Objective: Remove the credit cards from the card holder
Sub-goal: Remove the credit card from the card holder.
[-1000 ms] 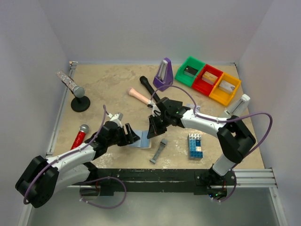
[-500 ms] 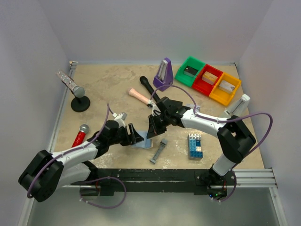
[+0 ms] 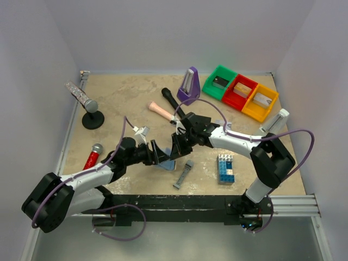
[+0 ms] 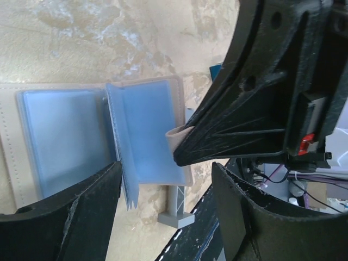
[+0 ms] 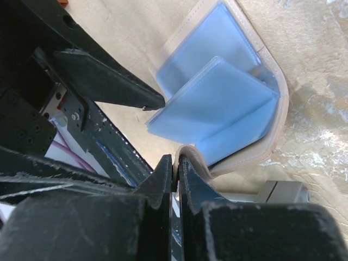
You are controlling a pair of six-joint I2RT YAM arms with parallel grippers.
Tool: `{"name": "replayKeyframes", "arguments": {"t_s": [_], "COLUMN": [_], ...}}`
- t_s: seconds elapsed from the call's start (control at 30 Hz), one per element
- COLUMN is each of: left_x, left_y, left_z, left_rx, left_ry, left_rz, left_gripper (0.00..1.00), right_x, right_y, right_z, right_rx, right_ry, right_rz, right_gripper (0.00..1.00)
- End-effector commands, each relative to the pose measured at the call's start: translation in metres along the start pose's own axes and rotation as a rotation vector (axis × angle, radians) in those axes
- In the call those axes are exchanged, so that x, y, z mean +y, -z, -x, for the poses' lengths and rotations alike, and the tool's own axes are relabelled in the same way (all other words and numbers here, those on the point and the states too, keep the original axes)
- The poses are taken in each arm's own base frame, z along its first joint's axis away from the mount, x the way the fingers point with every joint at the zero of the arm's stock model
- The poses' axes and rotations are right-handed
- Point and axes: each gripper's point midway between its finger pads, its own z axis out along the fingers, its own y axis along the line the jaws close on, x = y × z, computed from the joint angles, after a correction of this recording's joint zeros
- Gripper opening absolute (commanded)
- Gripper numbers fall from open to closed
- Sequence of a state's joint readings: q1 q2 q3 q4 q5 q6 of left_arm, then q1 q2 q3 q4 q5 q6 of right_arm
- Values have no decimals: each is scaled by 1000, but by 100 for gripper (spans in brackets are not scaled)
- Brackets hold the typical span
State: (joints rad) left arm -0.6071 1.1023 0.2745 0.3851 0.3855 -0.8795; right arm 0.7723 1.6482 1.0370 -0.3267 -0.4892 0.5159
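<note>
Card holder (image 5: 217, 103): we see it open, held above the table (image 3: 119, 98).
Right gripper (image 5: 175, 163): jaws pinch its pale edge.
Left gripper (image 4: 166, 174): jaws apart above it.

The card holder (image 4: 65, 136) is held above the table (image 3: 119, 103).

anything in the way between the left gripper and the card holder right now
Nothing visible does: the open left gripper faces the opened card holder directly. The right gripper only pinches its pale edge, off to one side.
</note>
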Motion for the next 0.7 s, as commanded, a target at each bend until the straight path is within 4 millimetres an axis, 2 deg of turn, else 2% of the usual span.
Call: {"name": "replayKeyframes", "arguments": {"t_s": [0.0, 0.37, 0.67], "left_x": [-23, -40, -31], "left_y": [-3, -3, -3], "left_z": [8, 7, 2], "left_rx": [-19, -18, -9], "left_ry": [-30, -43, -38], "left_rz": [-103, -181, -151], "left_gripper": [71, 71, 71], "right_x": [-7, -30, -35], "right_y": [-5, -9, -14], "right_z": [-1, -5, 7], "right_rx": [-10, -20, -1], "right_ry": [8, -37, -36], "right_rz": [-16, -66, -78], "right_gripper": [0, 0, 0]}}
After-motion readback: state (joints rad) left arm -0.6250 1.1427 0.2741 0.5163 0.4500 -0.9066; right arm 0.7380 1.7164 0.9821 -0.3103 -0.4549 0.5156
